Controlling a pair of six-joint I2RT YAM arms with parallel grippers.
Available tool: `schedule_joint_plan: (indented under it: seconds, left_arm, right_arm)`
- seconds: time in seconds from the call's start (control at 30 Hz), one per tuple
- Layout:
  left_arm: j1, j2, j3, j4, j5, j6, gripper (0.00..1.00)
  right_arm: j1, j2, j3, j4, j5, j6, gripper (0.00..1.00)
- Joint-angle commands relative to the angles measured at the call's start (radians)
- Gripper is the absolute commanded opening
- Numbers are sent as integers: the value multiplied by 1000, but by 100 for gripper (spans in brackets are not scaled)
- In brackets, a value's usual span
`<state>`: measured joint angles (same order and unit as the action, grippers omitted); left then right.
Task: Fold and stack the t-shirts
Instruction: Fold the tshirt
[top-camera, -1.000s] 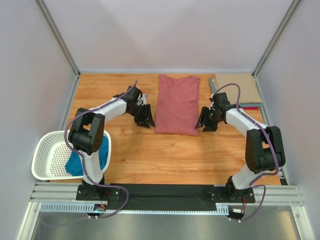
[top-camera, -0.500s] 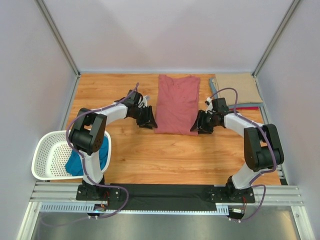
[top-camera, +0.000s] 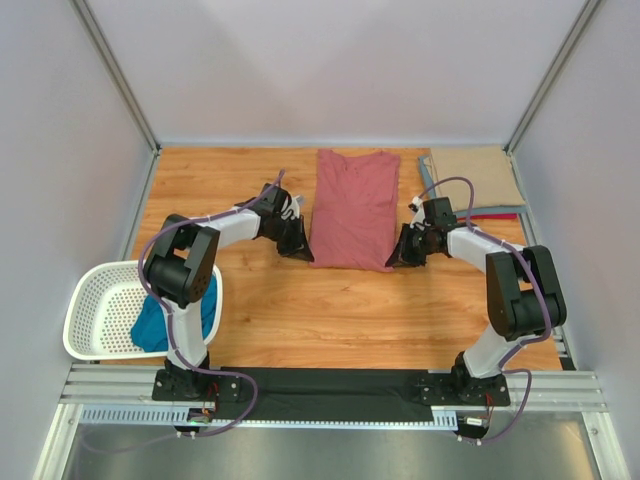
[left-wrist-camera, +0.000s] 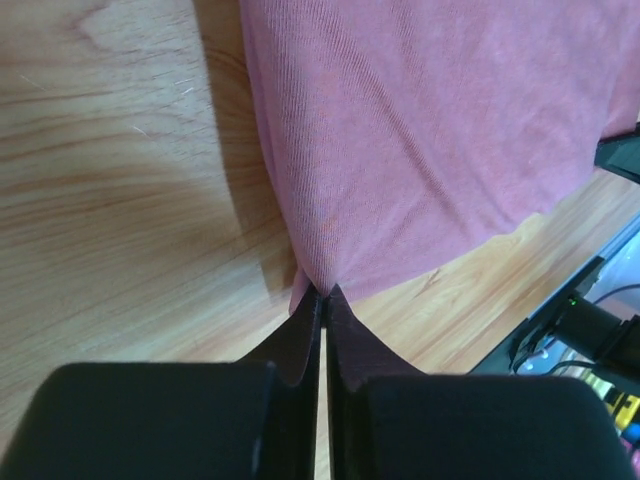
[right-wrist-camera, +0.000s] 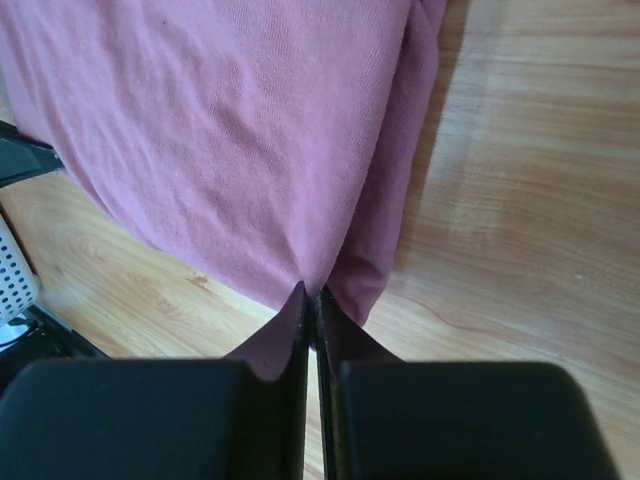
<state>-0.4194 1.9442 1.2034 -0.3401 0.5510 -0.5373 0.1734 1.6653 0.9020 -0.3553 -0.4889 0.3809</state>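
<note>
A dusty rose-red t-shirt (top-camera: 352, 208) lies folded into a long strip on the wooden table, its near hem towards the arms. My left gripper (top-camera: 306, 252) is shut on the shirt's near left corner (left-wrist-camera: 318, 268). My right gripper (top-camera: 395, 259) is shut on the near right corner (right-wrist-camera: 322, 268). In both wrist views the cloth edge is pinched between the closed fingertips. A tan t-shirt (top-camera: 477, 178) tops a folded stack at the back right, with grey-blue and red edges (top-camera: 497, 213) showing under it. A teal blue t-shirt (top-camera: 155, 322) lies in the basket.
A white perforated plastic basket (top-camera: 97, 300) sits at the table's left near edge. Grey enclosure walls (top-camera: 60, 160) close in the left, right and back. The arms' base rail (top-camera: 330, 385) runs along the front.
Both grippers moved inward to the rose-red shirt's near corners and closed on them; a second ago they stood open beside the shirt.
</note>
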Motion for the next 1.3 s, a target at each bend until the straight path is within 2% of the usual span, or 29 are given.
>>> schedule_joint_plan:
  seconds: [0.0, 0.33, 0.5, 0.73, 0.77, 0.87, 0.9, 0.93, 1.03, 1.13, 1.27]
  left_arm:
    - [-2, -17, 21, -23, -13, 7, 0]
    - [-2, -105, -31, -197, -115, -6, 0]
    - [-12, -171, -123, -198, -117, -18, 0]
    - [-100, -245, -238, -246, -157, -43, 0]
    - [-108, -249, -243, -264, -177, -47, 2]
    - [-117, -266, -249, -330, -247, -79, 11]
    - [-117, -272, -243, -359, -262, -82, 13]
    - [-117, -281, -236, -370, -281, -82, 16]
    - [-121, -315, -214, -404, -299, -81, 20]
    - [-121, -320, -154, -496, -348, -73, 25]
    - [-121, -309, -73, -585, -447, -44, 31]
  right_arm:
    - [-2, -27, 2, -16, 28, -11, 0]
    - [-2, -131, -55, -131, 96, 6, 0]
    - [0, -203, -141, -140, 102, 25, 0]
    - [75, -318, -290, -142, 148, 114, 0]
    - [81, -347, -305, -143, 151, 127, 1]
    - [94, -404, -333, -166, 164, 167, 10]
    - [94, -420, -333, -177, 177, 176, 14]
    - [94, -432, -322, -189, 185, 185, 25]
    - [94, -463, -282, -253, 217, 181, 34]
    - [92, -464, -249, -315, 251, 167, 33]
    - [92, -434, -160, -275, 187, 161, 26]
